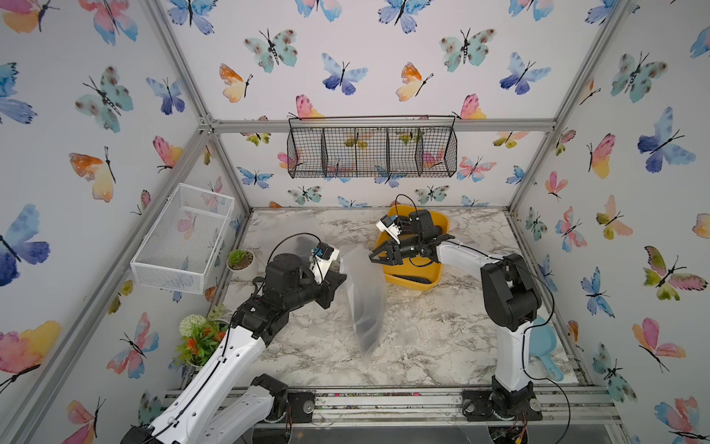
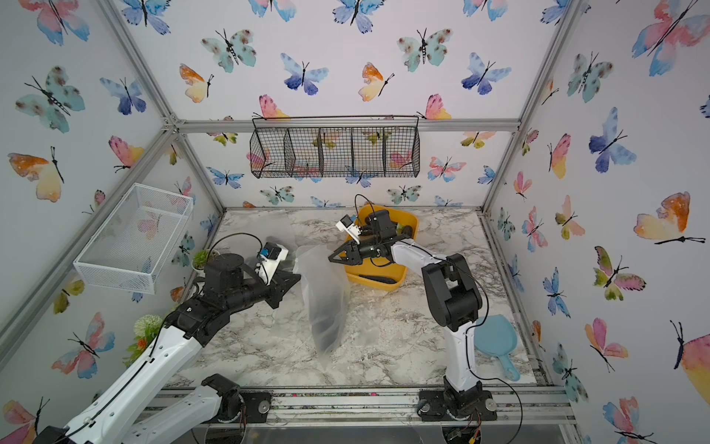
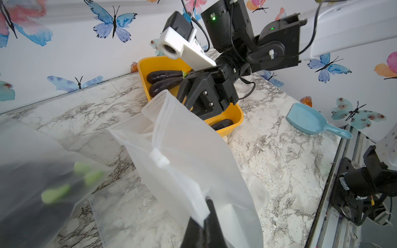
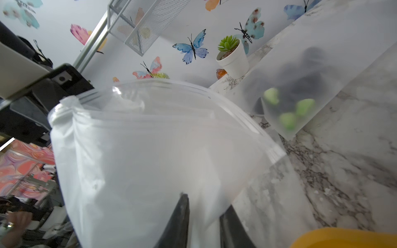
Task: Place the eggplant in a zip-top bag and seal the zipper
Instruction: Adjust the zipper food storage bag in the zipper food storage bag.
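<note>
Hanging lengthwise, mouth uppermost, bag (image 1: 363, 300); left gripper (image 3: 207, 200) pinches its rim; right gripper (image 1: 372, 256) straddles the rim, grip unclear.

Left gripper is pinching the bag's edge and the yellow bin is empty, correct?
Not quite. The left gripper does pinch the bag by its edge, but the bin is not empty. The left wrist view shows three eggplants lying in it, two at one end and one at the other.
</note>
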